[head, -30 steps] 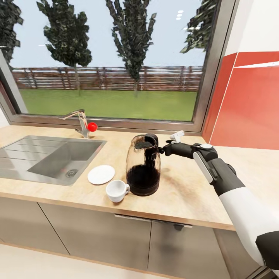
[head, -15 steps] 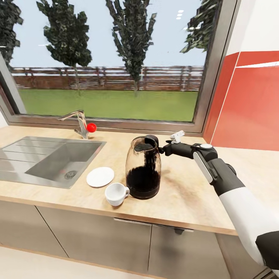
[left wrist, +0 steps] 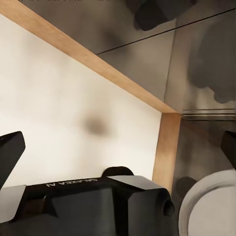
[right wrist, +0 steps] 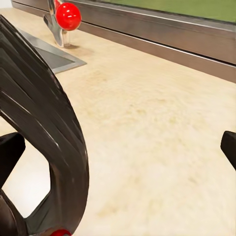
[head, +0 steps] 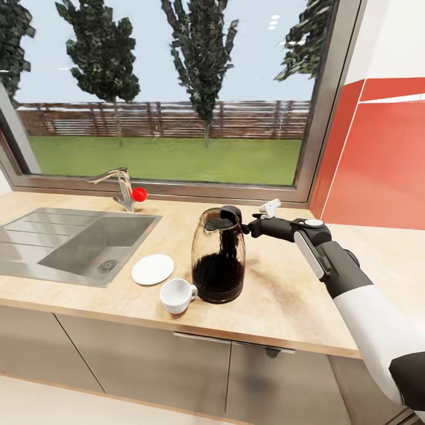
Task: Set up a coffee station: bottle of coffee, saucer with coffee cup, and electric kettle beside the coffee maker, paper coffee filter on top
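Note:
The electric kettle, clear glass with a black lid and base, stands upright on the kitchen countertop. My right gripper is at the kettle's black loop handle. It is open, and in the right wrist view the handle lies between its spread fingers, close to one of them. The white coffee cup sits on the counter just left of the kettle's base. The white saucer lies bare beside the cup, nearer the sink. My left gripper hangs open over the floor, next to a cabinet corner.
A steel sink with a faucet and its red knob takes up the counter's left part. A large window runs behind. A red wall panel rises at the right. Bare worktop extends right of the kettle.
The whole head view has shifted slightly, so the camera moved. My right gripper stays open at the kettle's handle, and kettle, cup and saucer keep their places.

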Motion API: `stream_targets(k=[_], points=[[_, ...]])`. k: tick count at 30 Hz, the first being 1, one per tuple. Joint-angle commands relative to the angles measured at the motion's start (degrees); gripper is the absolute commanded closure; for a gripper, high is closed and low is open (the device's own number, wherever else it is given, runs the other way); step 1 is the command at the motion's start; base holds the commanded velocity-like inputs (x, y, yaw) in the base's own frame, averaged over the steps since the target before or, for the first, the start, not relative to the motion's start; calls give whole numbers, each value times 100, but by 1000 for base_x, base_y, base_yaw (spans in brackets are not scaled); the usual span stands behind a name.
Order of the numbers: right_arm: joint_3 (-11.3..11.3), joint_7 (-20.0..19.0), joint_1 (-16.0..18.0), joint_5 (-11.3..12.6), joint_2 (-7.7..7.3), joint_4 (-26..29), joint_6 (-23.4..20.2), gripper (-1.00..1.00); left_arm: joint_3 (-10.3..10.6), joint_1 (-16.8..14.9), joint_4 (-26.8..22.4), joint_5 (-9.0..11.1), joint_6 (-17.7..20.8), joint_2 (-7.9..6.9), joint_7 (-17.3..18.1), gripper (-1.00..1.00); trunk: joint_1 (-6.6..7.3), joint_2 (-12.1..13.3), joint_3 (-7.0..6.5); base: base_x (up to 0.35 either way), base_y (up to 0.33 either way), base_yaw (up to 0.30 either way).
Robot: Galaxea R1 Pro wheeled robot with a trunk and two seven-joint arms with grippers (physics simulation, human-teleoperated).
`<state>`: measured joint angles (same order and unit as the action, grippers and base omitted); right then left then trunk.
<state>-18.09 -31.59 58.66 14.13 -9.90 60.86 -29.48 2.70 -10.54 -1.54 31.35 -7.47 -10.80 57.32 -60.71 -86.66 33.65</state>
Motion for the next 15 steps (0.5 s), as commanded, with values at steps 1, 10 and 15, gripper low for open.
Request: stream_targets(k=[1, 10, 15], points=[[-10, 12, 5, 47, -5, 5, -41, -100, 29, -5, 4, 11, -53, -1, 7, -100, 0, -3, 6, 10, 17, 0], [-9, 12, 5, 46, -4, 5, -41, -100, 29, -3, 2, 11, -53, -1, 7, -100, 0, -3, 6, 38, 33, 0], [-9, 12, 5, 52, -4, 5, -41, -100, 29, -5, 3, 11, -54, -1, 7, -100, 0, -3, 6, 5, 4, 0]])
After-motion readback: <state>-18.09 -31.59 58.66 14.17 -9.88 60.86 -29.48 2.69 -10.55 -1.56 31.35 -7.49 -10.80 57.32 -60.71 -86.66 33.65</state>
